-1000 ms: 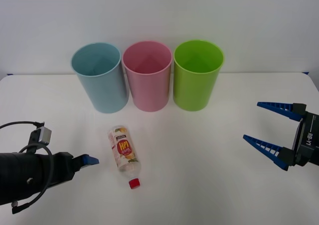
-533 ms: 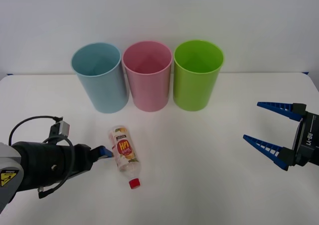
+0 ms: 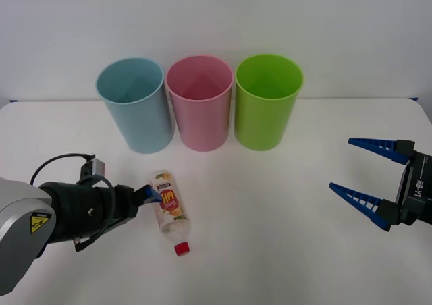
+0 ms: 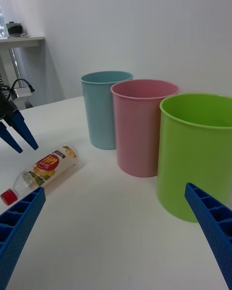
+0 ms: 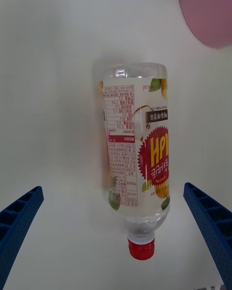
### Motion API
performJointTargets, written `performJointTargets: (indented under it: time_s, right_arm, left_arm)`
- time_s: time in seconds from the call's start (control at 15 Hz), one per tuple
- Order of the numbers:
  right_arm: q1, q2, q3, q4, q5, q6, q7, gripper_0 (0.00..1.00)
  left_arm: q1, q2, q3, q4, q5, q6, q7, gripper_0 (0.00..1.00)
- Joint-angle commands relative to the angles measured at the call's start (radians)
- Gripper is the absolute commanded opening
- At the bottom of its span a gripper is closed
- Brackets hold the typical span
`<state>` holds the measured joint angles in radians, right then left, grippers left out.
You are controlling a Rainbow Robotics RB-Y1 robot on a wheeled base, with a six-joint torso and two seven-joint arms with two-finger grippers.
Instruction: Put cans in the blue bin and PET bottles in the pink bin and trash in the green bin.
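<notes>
The PET bottle (image 3: 170, 210) lies on its side on the white table, red cap toward me, in front of the blue bin (image 3: 135, 106) and the pink bin (image 3: 200, 102). The green bin (image 3: 268, 102) stands right of the pink one; all three are upright. My left gripper (image 3: 150, 196) is at the bottle's left side, well above the table. In the left wrist view its open fingers (image 5: 19, 222) stand either side of the bottle (image 5: 137, 159), not touching it. My right gripper (image 3: 361, 173) hangs open at the table's right, holding nothing. Its wrist view shows the bottle (image 4: 48, 166) and the left gripper (image 4: 14, 130).
The three bins stand side by side in a row near the table's (image 3: 283, 237) far edge, against a white wall. Bare white tabletop lies between the bottle and my right gripper. A corner of the pink bin (image 5: 208, 9) shows beyond the bottle's base.
My left arm has moved to the right across the table, bringing its fingertips from well left of the bottle up to its side. The bottle and the right arm have not moved.
</notes>
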<state>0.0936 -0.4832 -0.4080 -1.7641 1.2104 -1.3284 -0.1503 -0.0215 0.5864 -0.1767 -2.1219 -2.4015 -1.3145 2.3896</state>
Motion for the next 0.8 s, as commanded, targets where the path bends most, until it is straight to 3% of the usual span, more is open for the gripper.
performJointTargets:
  time_s: [0.07,0.4,0.8]
  right_arm:
    - [0.000,0.000,0.000,0.000,0.000,0.000,0.000,1.00]
    - [0.000,0.000,0.000,0.000,0.000,0.000,0.000,1.00]
    - [0.000,0.000,0.000,0.000,0.000,0.000,0.000,1.00]
  left_arm:
    - [-0.043,-0.014,-0.046,0.045,-0.007,0.009,0.020,1.00]
    - [-0.107,-0.066,-0.098,0.109,-0.015,0.060,0.022,1.00]
    - [-0.117,-0.091,-0.112,0.145,-0.091,0.066,0.020,1.00]
